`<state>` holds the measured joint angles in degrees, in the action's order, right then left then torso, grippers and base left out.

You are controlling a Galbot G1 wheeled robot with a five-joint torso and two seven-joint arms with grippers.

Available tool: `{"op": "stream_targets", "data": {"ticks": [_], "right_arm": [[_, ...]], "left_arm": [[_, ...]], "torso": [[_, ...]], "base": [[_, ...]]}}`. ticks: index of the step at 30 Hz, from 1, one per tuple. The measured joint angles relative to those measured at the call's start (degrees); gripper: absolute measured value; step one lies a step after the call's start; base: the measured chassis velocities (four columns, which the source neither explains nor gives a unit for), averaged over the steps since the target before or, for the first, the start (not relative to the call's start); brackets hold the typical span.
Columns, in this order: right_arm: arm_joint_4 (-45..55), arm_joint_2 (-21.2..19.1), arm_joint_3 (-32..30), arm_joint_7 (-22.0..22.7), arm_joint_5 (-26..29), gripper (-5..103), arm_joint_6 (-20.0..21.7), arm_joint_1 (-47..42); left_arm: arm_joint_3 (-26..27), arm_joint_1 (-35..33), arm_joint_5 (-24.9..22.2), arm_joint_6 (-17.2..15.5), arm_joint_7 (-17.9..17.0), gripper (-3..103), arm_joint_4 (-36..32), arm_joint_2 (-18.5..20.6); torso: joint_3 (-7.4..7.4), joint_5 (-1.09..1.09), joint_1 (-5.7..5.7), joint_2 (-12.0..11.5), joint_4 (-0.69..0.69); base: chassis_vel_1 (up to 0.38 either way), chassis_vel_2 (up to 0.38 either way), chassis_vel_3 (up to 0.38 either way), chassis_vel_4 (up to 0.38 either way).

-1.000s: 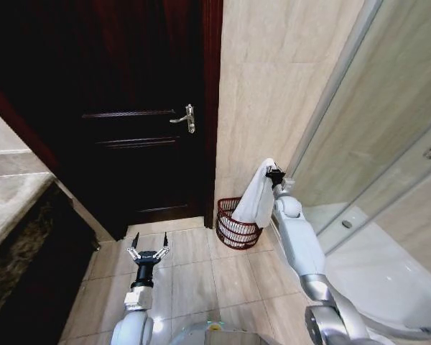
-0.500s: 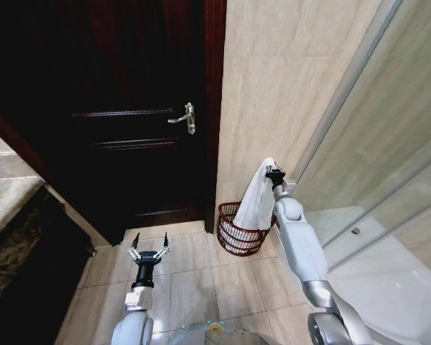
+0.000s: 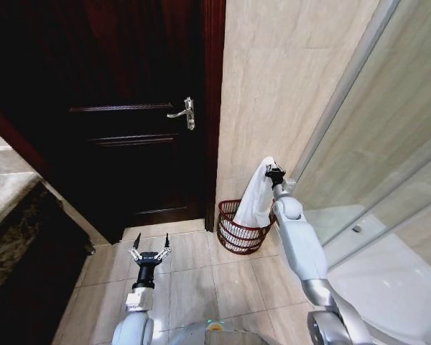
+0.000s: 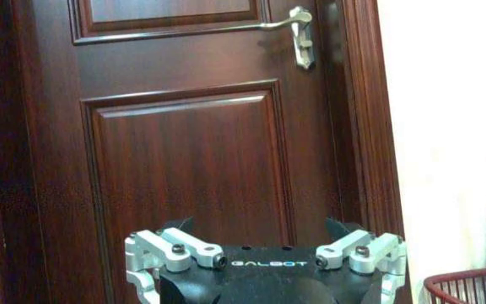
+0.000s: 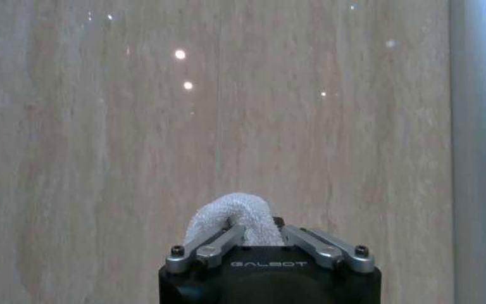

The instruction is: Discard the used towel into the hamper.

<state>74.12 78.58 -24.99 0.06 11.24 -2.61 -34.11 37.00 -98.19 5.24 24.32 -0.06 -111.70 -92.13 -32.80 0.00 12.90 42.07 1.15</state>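
Right end effector (image 3: 274, 173) raised, clamped, left end effector (image 3: 150, 252) low, spread

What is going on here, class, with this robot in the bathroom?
The robot's right tool is shut on a white towel and holds it up by the tiled wall, so the cloth hangs down over the reddish-brown hamper on the floor beside the dark door. The towel has not been let go. The left tool is open and idle, low over the floor tiles and pointing at the door.

bathroom, tiled walls (image 3: 287, 86), glass shower (image 3: 388, 165)
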Motion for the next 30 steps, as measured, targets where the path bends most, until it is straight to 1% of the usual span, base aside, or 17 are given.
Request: {"op": "stream_targets", "data": {"ticks": [5, 8, 9, 12, 15, 17, 18, 21, 22, 24, 30], "right_arm": [[1.9, 0.0, 0.3, 0.7, 0.1, 4, 1.5, 1.0], [5.5, -0.1, 0.6, 1.9, 0.3, 4, 3.4, 0.7], [5.5, -0.1, 0.6, 1.9, 0.3, 4, 3.4, 0.7], [8.2, -0.1, 1.2, 2.3, 0.4, 4, 4.2, -0.2], [7.9, 0.0, 1.3, 2.3, 0.4, 4, 4.2, -0.6], [3.8, 0.5, 1.3, 1.6, 0.3, 4, 3.2, -0.9], [3.8, 0.5, 1.3, 1.6, 0.3, 4, 3.2, -0.9], [-3.6, 1.1, 0.5, -0.1, 0.4, 4, 0.2, -0.7], [-3.6, 1.1, 0.5, -0.1, 0.4, 4, 0.2, -0.7], [-7.7, 1.2, 0.0, -1.1, 0.9, 4, -1.2, -0.6], [-11.3, 1.6, -0.7, -2.3, 0.7, 4, -2.3, -1.4]], "left_arm": [[0.1, -0.1, 0.0, 0.0, 0.0, 100, -0.1, 0.0], [0.2, -0.1, 0.0, 0.0, 0.0, 100, -0.2, 0.0], [0.2, -0.1, 0.0, 0.0, 0.0, 100, -0.2, 0.0], [0.2, 0.0, 0.0, 0.0, 0.0, 100, -0.1, 0.0], [0.1, 0.0, 0.0, 0.0, 0.0, 100, -0.1, 0.0], [0.1, 0.0, 0.0, 0.0, 0.1, 100, -0.1, 0.0], [0.1, 0.0, 0.0, 0.0, 0.1, 100, -0.1, 0.0], [0.1, -0.2, 0.0, 0.0, 0.1, 100, -0.4, 0.0], [0.1, -0.2, 0.0, 0.0, 0.1, 100, -0.4, 0.0], [0.3, -0.3, -0.2, 0.0, 0.1, 100, -0.7, 0.0], [0.6, -0.6, -0.5, 0.2, 0.0, 100, -0.8, 0.0]], "torso": [[0.56, 0.0, -0.43, -1.0, 0.0], [1.19, -0.01, -0.84, -2.0, 0.0], [1.19, -0.01, -0.84, -2.0, 0.0], [1.84, -0.01, -1.3, -3.1, 0.0], [2.12, -0.02, -1.51, -3.6, 0.0], [2.54, 0.01, -1.85, -4.4, 0.0], [2.54, 0.01, -1.85, -4.4, 0.0], [3.09, 0.0, -2.25, -5.4, 0.01], [3.09, 0.0, -2.25, -5.4, 0.01], [3.49, 0.01, -2.5, -6.0, 0.0], [4.31, -0.01, -3.03, -7.3, 0.0]], "base": [[0.0, 0.0, 0.0, 0.0], [0.0, 0.0, 0.0, 0.0], [0.0, 0.0, 0.0, 0.0], [0.0, 0.0, 0.0, 0.0], [0.0, 0.0, 0.0, 0.0], [0.0, 0.0, 0.0, 0.0], [0.0, 0.0, 0.0, 0.0], [0.0, 0.0, 0.0, 0.0], [0.0, 0.0, 0.0, 0.0], [0.0, 0.0, 0.0, 0.0], [0.0, 0.0, 0.0, 0.0]]}}
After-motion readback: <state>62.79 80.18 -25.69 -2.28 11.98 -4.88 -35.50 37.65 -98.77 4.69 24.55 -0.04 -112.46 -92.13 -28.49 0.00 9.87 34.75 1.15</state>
